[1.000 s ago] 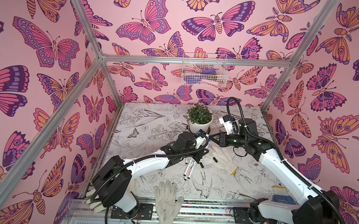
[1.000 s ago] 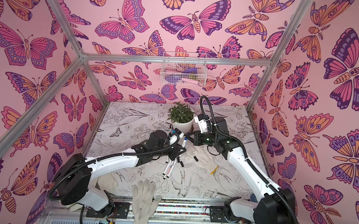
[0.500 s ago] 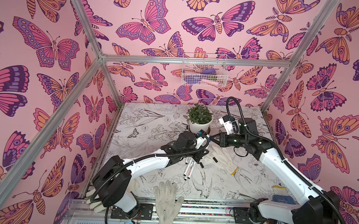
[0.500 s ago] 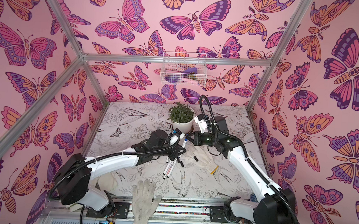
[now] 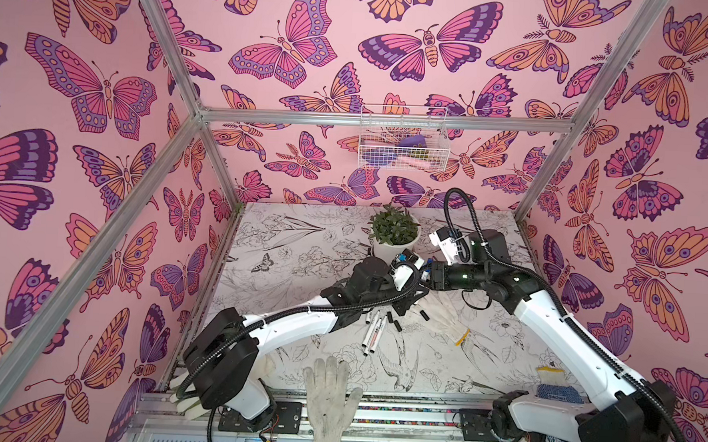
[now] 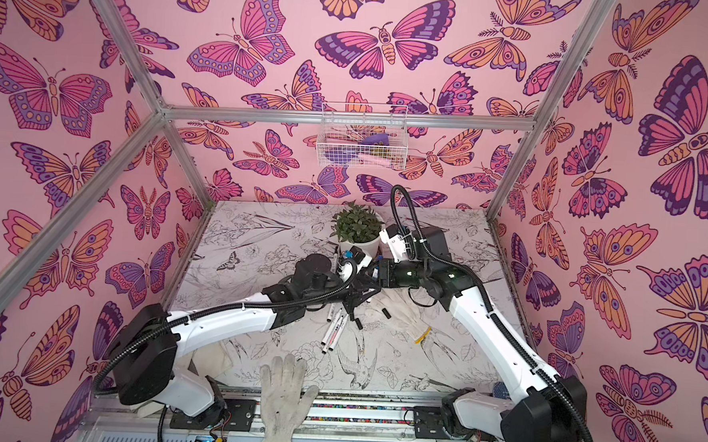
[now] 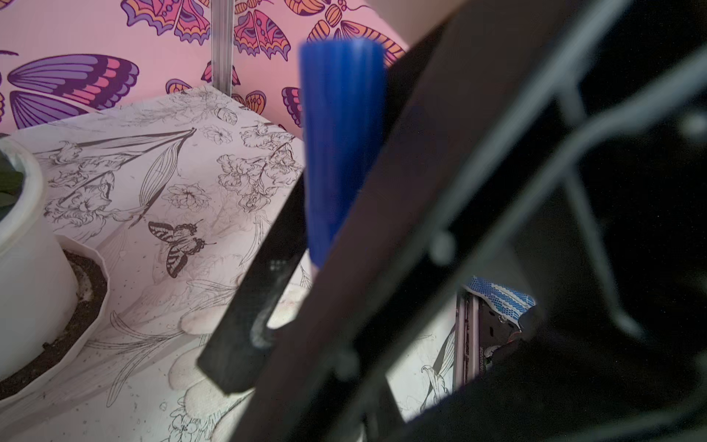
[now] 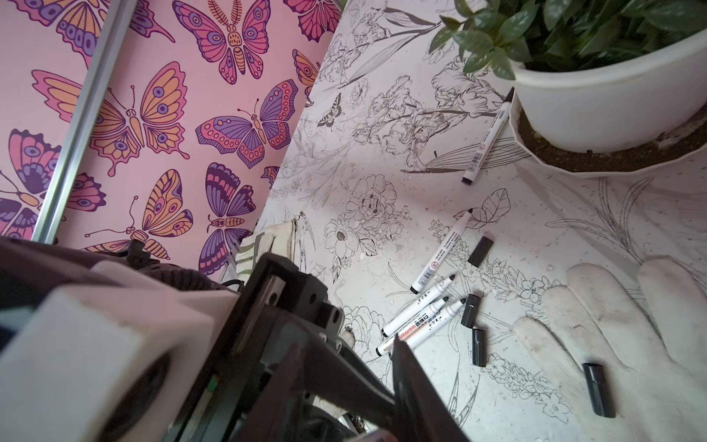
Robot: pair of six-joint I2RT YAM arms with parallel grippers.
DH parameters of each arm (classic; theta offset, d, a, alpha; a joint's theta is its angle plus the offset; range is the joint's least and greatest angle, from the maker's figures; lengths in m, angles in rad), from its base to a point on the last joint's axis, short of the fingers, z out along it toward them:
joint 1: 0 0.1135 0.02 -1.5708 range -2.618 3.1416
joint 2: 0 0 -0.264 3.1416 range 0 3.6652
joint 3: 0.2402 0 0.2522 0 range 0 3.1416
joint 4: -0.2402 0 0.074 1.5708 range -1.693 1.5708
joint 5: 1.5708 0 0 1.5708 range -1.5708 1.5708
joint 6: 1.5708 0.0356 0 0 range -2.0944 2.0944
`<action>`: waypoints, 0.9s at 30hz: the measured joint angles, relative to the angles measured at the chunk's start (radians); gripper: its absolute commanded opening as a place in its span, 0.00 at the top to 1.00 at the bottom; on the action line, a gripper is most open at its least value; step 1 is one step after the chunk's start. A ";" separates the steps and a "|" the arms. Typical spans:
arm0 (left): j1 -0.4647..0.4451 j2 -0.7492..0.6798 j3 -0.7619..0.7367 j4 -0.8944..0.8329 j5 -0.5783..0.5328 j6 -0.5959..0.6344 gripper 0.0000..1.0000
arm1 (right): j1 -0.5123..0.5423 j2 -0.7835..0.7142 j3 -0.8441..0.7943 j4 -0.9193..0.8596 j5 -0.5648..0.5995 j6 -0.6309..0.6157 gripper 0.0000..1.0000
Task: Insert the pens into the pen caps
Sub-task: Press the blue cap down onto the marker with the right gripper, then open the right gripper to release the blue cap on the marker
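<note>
My left gripper (image 5: 412,292) (image 7: 306,294) is shut on a white pen with a blue pen cap (image 7: 342,145) on its end. In the left wrist view the cap stands free above the fingers (image 7: 248,325). My right gripper (image 5: 426,275) (image 8: 344,356) faces the left one, almost touching it. Its jaws stand apart with the capped end of the pen between them. Several uncapped pens (image 5: 373,329) (image 6: 336,327) (image 8: 424,317) lie in a loose bunch on the table. One more pen (image 8: 487,137) lies by the plant pot. Black pen caps (image 8: 469,310) (image 5: 396,326) lie beside the bunch, and one cap (image 8: 598,388) rests on a glove.
A potted plant (image 5: 394,245) (image 8: 612,95) stands just behind the grippers. A white glove (image 5: 443,318) lies right of the pens. Another glove (image 5: 328,395) hangs over the front rail. A blue-dotted glove (image 5: 559,393) lies at the front right. A wire basket (image 5: 402,137) hangs on the back wall.
My right gripper's jaws have come apart. Both arms have stayed almost where they were, and the left gripper still holds its pen.
</note>
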 measured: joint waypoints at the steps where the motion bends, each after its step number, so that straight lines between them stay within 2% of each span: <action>1: -0.001 0.000 0.000 0.005 0.000 0.000 1.00 | -0.002 0.000 0.000 0.006 -0.001 0.010 0.60; 15: -0.001 0.019 -0.001 0.036 0.003 0.001 1.00 | -0.063 -0.025 0.011 0.064 0.005 0.084 0.64; 23: -0.001 0.021 -0.004 0.037 0.006 0.004 1.00 | -0.072 -0.025 0.016 0.089 0.035 0.102 0.74; 25: -0.001 0.021 -0.006 0.037 0.006 0.004 1.00 | -0.072 -0.025 0.016 0.089 0.035 0.102 0.78; 27: -0.001 0.021 -0.008 0.037 0.006 0.004 1.00 | -0.072 -0.025 0.016 0.089 0.033 0.101 0.87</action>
